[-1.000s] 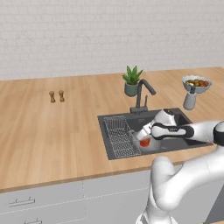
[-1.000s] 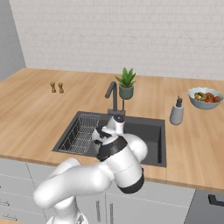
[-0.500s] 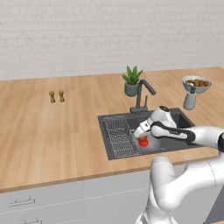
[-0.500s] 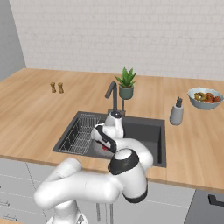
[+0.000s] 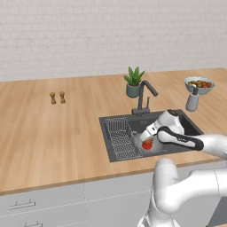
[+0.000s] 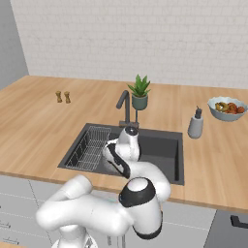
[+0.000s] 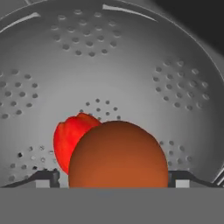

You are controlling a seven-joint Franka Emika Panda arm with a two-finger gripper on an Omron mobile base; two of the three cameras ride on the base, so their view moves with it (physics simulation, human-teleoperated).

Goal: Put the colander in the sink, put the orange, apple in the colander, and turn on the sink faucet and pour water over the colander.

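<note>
In the hand view the silvery perforated colander (image 7: 131,65) curves around everything. My gripper (image 7: 113,177) hangs low inside it, one fingertip on each side of the orange (image 7: 118,157), open around it. The red apple (image 7: 70,135) lies on the colander's bottom just behind and left of the orange. In the left base view the gripper (image 5: 144,137) reaches down into the dark sink (image 5: 190,126), with the apple (image 5: 147,144) showing red beneath it. The gooseneck faucet (image 5: 144,95) stands behind the basin, and the right base view has the faucet (image 6: 125,104) above the sink (image 6: 160,147).
A wire rack (image 5: 122,137) fills the basin's left part, close beside the colander. Behind the faucet stands a potted plant (image 5: 133,82). A soap dispenser (image 5: 192,101) and a fruit bowl (image 5: 199,84) sit to the right, and two small shakers (image 5: 57,97) far left.
The arm has lowered the gripper a little deeper into the sink, slightly rightward, over the colander. Nothing else has moved.
</note>
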